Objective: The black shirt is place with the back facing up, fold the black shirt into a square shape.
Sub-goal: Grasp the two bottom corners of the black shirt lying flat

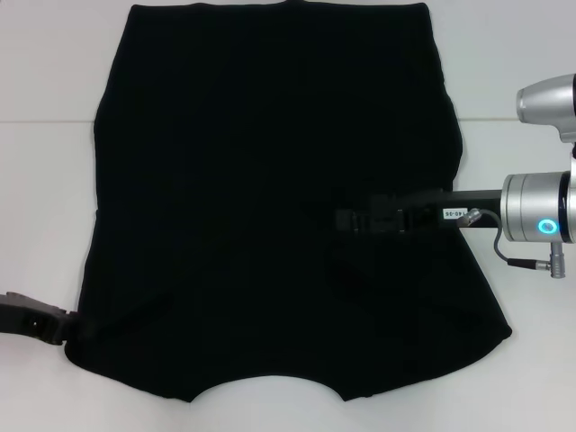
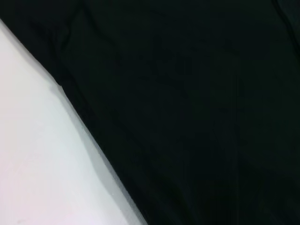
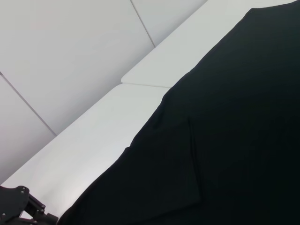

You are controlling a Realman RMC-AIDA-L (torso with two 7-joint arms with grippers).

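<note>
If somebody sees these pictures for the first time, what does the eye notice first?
The black shirt covers most of the white table, its neckline nearest the robot. The right gripper reaches in from the right over the shirt's middle. The left gripper is at the shirt's near left corner.

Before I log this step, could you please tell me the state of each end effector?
Left end effector: at the black shirt's near left corner, cannot be told.
Right end effector: over the shirt's middle, cannot be told.

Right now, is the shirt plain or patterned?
Plain black shirt, no print; head view shows it best.
</note>
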